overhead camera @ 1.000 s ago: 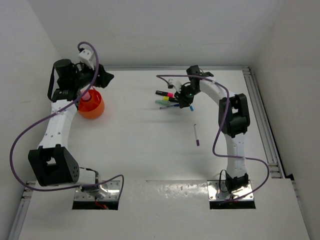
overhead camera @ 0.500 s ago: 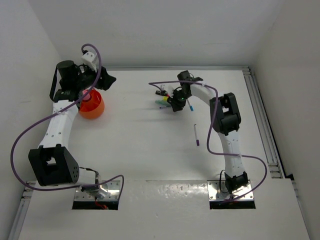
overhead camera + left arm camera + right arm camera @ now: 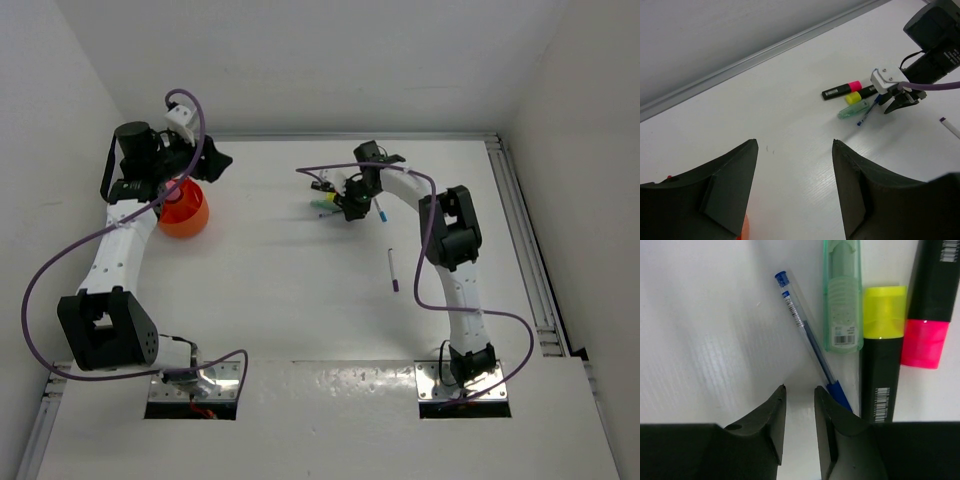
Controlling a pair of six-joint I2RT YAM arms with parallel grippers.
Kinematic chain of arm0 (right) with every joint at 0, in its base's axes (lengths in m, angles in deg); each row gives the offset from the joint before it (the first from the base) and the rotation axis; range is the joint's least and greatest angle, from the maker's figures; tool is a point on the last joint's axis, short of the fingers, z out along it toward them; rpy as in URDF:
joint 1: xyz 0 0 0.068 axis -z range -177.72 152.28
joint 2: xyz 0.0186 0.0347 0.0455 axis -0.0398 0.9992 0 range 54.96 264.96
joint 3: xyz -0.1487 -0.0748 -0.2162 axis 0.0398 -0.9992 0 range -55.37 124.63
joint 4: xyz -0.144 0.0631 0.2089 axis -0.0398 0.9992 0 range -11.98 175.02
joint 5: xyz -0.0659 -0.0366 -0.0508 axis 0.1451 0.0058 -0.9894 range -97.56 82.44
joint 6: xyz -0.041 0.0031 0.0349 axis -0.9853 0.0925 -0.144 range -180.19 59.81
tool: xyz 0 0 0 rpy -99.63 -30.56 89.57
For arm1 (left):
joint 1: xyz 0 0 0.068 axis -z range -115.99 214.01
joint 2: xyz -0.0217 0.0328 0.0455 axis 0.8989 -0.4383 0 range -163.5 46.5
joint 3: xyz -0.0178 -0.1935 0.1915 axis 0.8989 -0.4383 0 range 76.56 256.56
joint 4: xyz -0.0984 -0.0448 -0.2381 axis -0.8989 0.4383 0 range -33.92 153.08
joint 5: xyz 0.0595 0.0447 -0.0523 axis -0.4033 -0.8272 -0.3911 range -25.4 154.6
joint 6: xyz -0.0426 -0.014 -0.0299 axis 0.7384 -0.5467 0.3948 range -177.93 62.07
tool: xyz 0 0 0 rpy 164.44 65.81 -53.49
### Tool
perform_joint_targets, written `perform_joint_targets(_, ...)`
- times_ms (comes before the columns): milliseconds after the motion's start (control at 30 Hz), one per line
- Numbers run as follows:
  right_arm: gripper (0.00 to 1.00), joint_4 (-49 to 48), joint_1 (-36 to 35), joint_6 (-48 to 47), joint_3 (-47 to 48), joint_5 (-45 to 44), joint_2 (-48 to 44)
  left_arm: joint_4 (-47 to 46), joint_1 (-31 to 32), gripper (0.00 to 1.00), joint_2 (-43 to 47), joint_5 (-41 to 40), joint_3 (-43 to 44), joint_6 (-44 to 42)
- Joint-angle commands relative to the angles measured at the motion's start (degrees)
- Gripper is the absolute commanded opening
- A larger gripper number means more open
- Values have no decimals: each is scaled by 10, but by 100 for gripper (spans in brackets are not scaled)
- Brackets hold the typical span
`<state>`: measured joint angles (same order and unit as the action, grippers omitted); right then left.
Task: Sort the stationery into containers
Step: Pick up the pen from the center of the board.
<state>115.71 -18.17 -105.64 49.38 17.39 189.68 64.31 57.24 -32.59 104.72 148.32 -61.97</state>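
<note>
My right hand (image 3: pixel 800 396) is hovering narrow and empty beside the blue pen (image 3: pixel 807 335), which is lying on the desk (image 3: pixel 280 280) against the yellow highlighter (image 3: pixel 882 340), well apart from the orange bowl (image 3: pixel 183 213). Closing off-centre like this, I'm risking flicking it away or pinching both.

1. The white table (image 3: pixel 290 300) has a metal rail along its far and right edges.
2. An orange bowl (image 3: pixel 184 215) stands upright at the far left, well apart from everything else.
3. At far centre 4 pieces lie close together. A pink-capped black highlighter (image 3: pixel 932 300) and a yellow-capped black highlighter (image 3: pixel 883 340) lie side by side, with a green pen (image 3: pixel 842 295) just beside the yellow cap. A blue pen (image 3: pixel 810 335) slants under the green pen toward the yellow one's black body.
4. Just right of them lies a small blue-ended piece (image 3: pixel 378 210), too small to identify.
5. A white pen with a purple tip (image 3: pixel 393 270) lies alone nearer the front, right of centre.
</note>
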Motion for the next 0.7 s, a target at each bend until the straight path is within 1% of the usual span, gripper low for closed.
perform_joint_targets(0,29,3,-1,-17,-20,29,-40,0,0,67,2,13,-2,-13)
perform_joint_targets(200,28,5,0,-14,-27,55,-74,-1,0,67,4,18,-7,-13)
perform_joint_targets(367,40,-27,-1,2,-22,57,-79,-4,0,67,4,20,-8,-13)
perform_joint_targets(400,44,-30,-1,5,-11,49,-75,-5,-1,67,4,20,-8,-12)
perform_joint_targets(500,51,-28,-1,5,12,41,-53,-2,-1,67,3,19,-8,-15)
perform_joint_targets(533,55,-31,-2,6,16,39,-44,-4,-2,67,1,19,-7,-16)
perform_joint_targets(667,56,-36,-2,7,40,29,-17,-5,-4,67,-5,18,-4,-15)
